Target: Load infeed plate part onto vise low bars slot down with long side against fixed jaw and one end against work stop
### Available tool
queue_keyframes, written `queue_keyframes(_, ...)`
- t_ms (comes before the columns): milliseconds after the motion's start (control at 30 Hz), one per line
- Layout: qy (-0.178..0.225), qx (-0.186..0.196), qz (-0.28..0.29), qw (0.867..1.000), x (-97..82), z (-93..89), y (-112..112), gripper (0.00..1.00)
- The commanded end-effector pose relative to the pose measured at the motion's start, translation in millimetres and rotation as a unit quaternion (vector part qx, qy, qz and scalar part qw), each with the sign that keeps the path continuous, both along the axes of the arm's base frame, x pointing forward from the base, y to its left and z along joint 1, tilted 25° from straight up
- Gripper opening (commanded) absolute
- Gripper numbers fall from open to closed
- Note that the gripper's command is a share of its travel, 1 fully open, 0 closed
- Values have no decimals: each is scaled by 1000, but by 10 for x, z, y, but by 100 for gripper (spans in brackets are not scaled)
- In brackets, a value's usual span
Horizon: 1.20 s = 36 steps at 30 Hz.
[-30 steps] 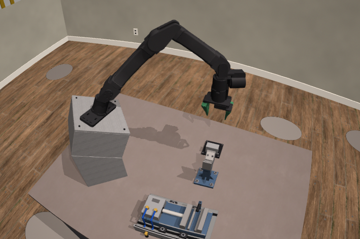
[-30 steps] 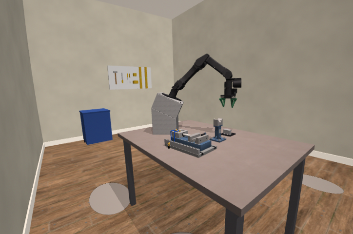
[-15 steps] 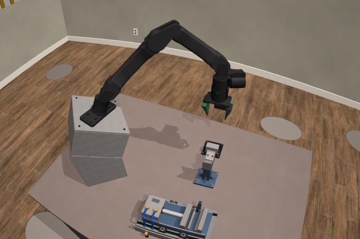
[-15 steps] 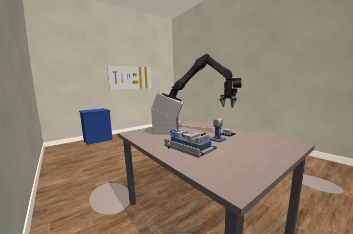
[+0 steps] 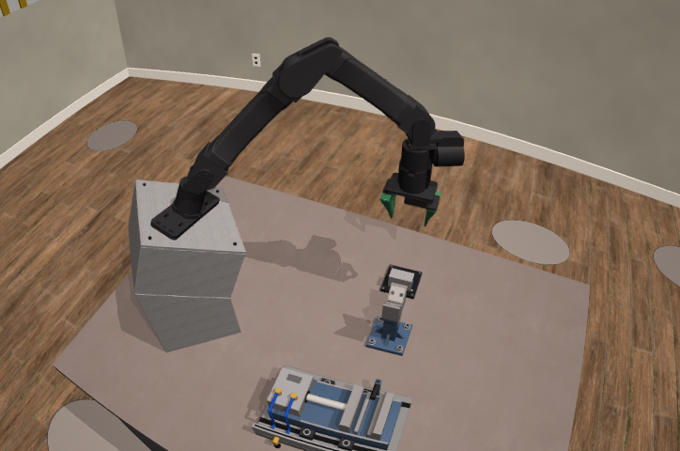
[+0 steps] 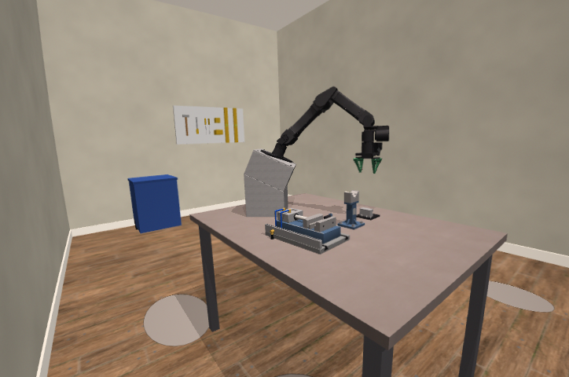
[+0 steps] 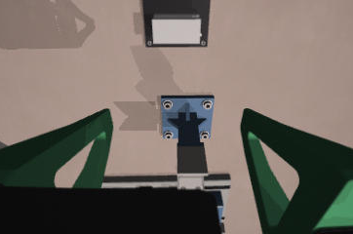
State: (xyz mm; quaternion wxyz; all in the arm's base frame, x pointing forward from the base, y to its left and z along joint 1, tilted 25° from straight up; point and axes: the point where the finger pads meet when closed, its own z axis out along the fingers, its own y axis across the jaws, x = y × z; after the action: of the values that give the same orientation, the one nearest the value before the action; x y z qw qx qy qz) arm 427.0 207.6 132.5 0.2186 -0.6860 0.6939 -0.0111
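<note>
The part (image 5: pixel 402 276) (image 6: pixel 366 210) (image 7: pixel 176 29) is a light grey block lying on the black infeed plate (image 5: pixel 416 289) (image 7: pixel 176 6). My gripper (image 5: pixel 410 211) (image 6: pixel 368 166) (image 7: pixel 176 117) with green fingers is open and empty, hanging high above the table over the plate and V-block. The V-block (image 5: pixel 394 300) (image 6: pixel 351 196) stands on a blue base (image 5: pixel 389 335) (image 7: pixel 186 104) between plate and vise. The vise (image 5: pixel 346 413) (image 6: pixel 310 223) sits at the table's front with its jaws apart. The work stop (image 5: pixel 375 389) is a short dark rod between the jaws.
The arm's grey pedestal (image 5: pixel 186 266) (image 6: pixel 267 186) stands at the table's left. The air cylinder's white rod (image 5: pixel 325 402) and blue hoses (image 5: pixel 272 412) are at the vise's left end. A blue cabinet (image 6: pixel 155 202) stands on the floor by the wall.
</note>
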Motion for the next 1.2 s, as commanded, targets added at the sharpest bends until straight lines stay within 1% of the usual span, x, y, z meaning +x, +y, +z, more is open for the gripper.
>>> queue_keyframes(0,0,-1,5,1000,-31,-22,12,81)
queue_keyframes(200,7,-3,5,1000,-24,-113,26,81)
queue_keyframes(400,6,-3,6,1000,-19,-129,44,81)
queue_keyframes(433,11,-4,3,1000,-25,-144,15,81)
queue_keyframes(800,5,-1,1,1000,37,-220,69,81)
queue_keyframes(900,7,-2,1,1000,38,-282,76,81)
queue_keyframes(967,7,-2,1,1000,38,-282,76,81)
queue_keyframes(1000,-7,4,3,1000,86,-178,112,81)
queue_keyframes(1033,2,0,3,1000,66,-274,115,81)
queue_keyframes(1067,7,-1,3,1000,47,-324,112,81)
queue_keyframes(1167,7,-2,1,1000,72,-381,103,81)
